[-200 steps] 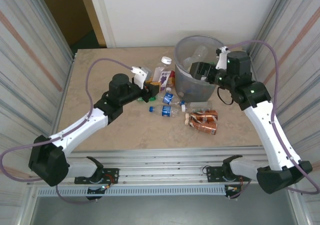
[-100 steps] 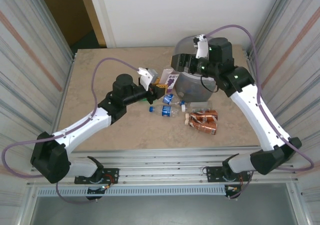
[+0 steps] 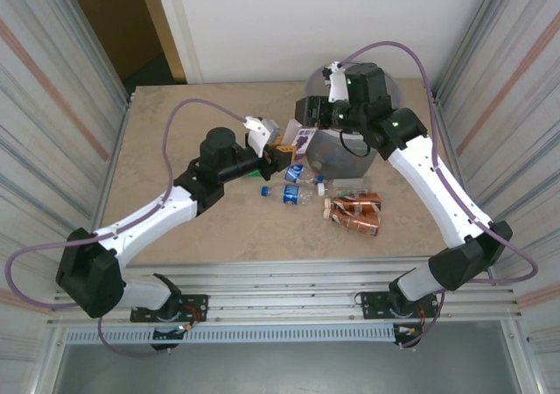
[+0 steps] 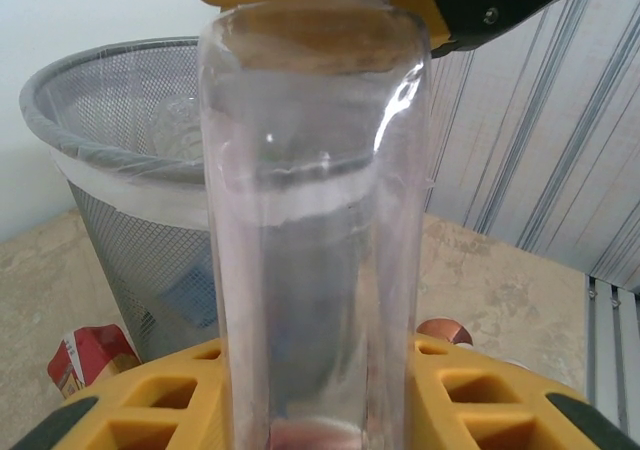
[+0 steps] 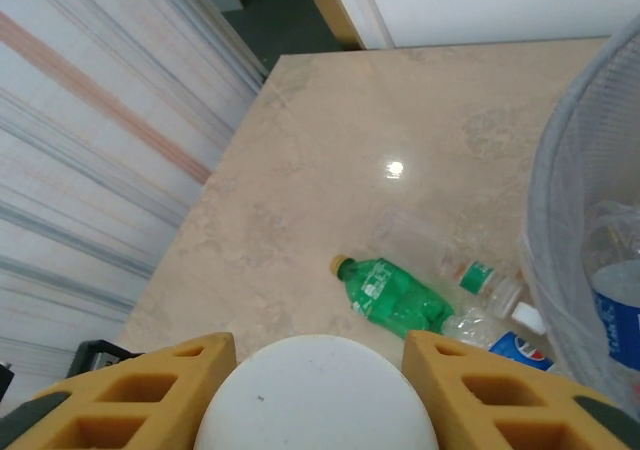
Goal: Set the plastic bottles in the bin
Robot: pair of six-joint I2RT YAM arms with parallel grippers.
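Brown-labelled bottles (image 3: 354, 212) lie toward the table's (image 3: 175, 105) near edge. The left gripper (image 3: 278, 152) still clamps a clear bottle (image 4: 315, 170) between its fingers. The right gripper (image 5: 318, 355), over the bin (image 3: 328, 153) a second ago, has swung left and is closing on the same white-capped bottle (image 5: 316, 400) beside the bin, toward the far edge.

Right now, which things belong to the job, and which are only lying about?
Job: bin; clear, white-capped bottle in left hand; green bottle; brown-labelled bottles; blue-labelled bottles.
Just there: table; purple cable.
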